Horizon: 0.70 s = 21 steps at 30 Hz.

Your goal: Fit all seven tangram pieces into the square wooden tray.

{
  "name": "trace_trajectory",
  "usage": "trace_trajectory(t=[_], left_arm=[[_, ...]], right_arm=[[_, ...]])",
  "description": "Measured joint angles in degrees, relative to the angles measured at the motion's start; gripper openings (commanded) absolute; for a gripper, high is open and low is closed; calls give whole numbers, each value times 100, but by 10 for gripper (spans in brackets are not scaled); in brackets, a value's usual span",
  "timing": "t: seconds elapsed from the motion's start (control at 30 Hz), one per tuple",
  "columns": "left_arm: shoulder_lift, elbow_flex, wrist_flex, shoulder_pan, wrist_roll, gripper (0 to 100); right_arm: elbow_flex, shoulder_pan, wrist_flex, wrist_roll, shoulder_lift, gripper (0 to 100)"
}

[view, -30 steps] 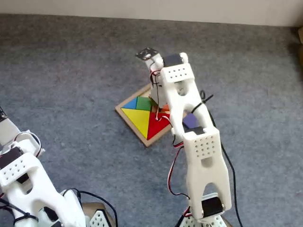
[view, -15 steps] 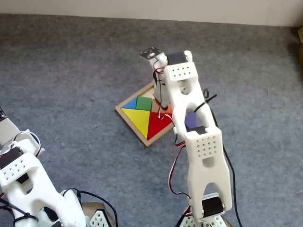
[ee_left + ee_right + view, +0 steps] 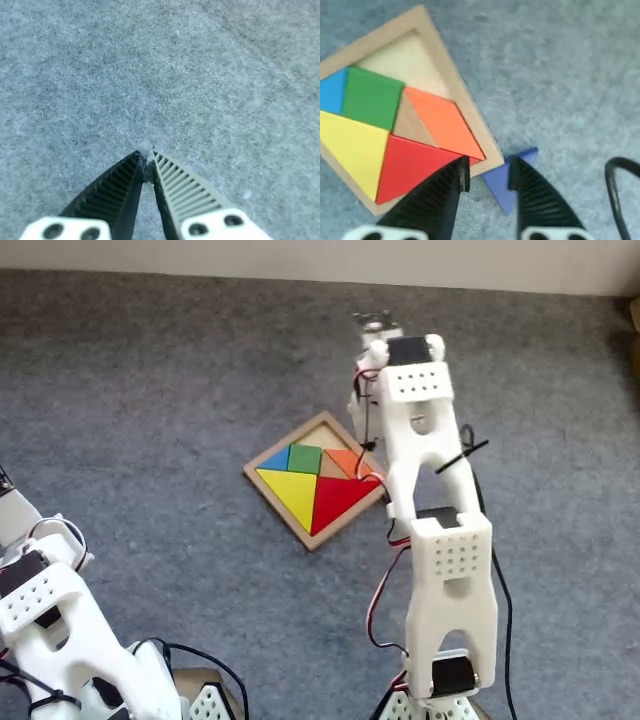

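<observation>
Tray [image 3: 262,480] sits about mid-tabletop [image 3: 150,390], turned so its corners point at the tabletop edges.

Six pieces seated:
- blue triangle [image 3: 331,91]
- green square [image 3: 371,97], touching the blue one
- yellow triangle [image 3: 351,150]
- red triangle [image 3: 412,165], sharing an edge with the yellow
- orange parallelogram [image 3: 442,124], along the rim and bordering the red
- small brown triangle, between green, orange and red

One bare wood gap in the tray. It is a triangle in the corner toward the far edge.

Indigo triangle [image 3: 501,186] is out of the tray, flat on the tabletop just beside the rim near the orange/red pieces. Can't tell if it touches the frame.

Right gripper [image 3: 488,172] is released, jaws spread, nothing between them. One tip is over the tray rim by the red piece, the other over the indigo triangle. Can't tell how high it is. Right arm [image 3: 450,560] reaches past the tray's right side.

Left gripper [image 3: 147,157] is clenched with tips meeting, empty, over bare tabletop. Left arm [image 3: 45,610] is at the near left corner, well apart from the tray.
</observation>
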State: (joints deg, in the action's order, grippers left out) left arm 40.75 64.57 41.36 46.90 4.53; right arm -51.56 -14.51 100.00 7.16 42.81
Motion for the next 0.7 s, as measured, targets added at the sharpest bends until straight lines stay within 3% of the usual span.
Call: trace_trajectory(t=[0.43, 0.7], left_arm=[[0, 0, 0, 0, 0, 24], [0, 0, 0, 0, 0, 24]], right_arm=[[1495, 97, -457, -44, -404, 205], [1495, 246, -853, -79, -343, 35]])
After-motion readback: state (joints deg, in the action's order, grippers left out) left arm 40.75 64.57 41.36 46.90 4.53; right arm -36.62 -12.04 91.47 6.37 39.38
